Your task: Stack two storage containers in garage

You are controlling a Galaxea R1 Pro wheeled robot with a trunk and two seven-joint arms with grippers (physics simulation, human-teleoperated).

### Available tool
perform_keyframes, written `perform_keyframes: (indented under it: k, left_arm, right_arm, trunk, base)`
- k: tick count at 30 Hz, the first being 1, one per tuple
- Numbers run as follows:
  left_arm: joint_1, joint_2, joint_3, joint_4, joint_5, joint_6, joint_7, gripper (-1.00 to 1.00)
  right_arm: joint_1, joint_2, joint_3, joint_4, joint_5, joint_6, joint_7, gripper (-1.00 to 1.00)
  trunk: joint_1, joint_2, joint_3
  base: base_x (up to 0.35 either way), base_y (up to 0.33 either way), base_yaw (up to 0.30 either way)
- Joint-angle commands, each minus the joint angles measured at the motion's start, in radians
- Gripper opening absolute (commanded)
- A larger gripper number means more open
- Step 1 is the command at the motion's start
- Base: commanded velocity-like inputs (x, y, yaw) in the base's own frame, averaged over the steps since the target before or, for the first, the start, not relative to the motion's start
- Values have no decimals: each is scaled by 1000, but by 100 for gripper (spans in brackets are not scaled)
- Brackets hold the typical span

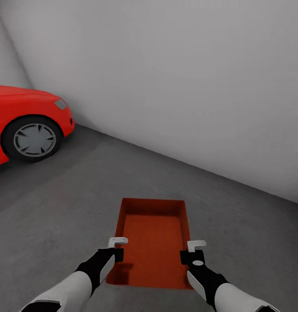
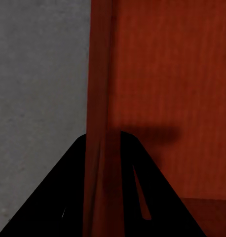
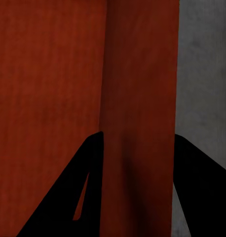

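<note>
Concrete, dark grey and rough, is the garage floor [image 1: 70, 203] under the robot. One orange-red rectangular storage container [image 1: 154, 242] with low straight walls is right in front of the robot, close to the plain white wall [image 1: 188, 86]. It is held up in the air between the two grippers, well clear of the floor.

The left gripper [image 1: 117, 247] has its two black fingers [image 2: 54, 197] on either side of the container's left wall, pinching it. The right gripper [image 3: 137, 187] does the same on the right wall, one finger inside and one outside.

The container looks stiff and hard, like plastic, and likely light since it is empty. Its walls are thin and smooth, so they could slip if squeezed too softly. The two long side walls seem the best places to hold, one gripper on each, so it stays level.

A shiny red car [image 1: 23, 125] with a grey wheel stands well apart on the left.
</note>
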State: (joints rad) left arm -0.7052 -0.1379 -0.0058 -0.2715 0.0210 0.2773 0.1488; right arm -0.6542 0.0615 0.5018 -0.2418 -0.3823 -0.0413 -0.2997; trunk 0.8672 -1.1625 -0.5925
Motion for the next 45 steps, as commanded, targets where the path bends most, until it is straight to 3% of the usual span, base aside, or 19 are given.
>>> perform_keyframes:
  k: [1,23,32,45]
  left_arm:
    - [0,0,-11,-6,-21,8,11,-100]
    - [0,1,-11,-6,-21,8,11,-100]
    - [0,1,-11,-6,-21,8,11,-100]
    - [0,1,-11,-6,-21,8,11,-100]
  right_arm:
    - [-1,0,20,16,-27,2,-9,-100]
    - [-1,1,20,16,-27,1,-9,-100]
    - [-1,4,20,16,-27,2,-10,-100]
    - [-1,1,19,16,-27,3,-10,-100]
  trunk:
    - [1,0,-1]
    - [1,0,-1]
    - [1,0,-1]
    - [1,0,-1]
  base:
    - [321,0,-286]
    - [321,0,-284]
    - [321,0,-77]
    - [321,0,-271]
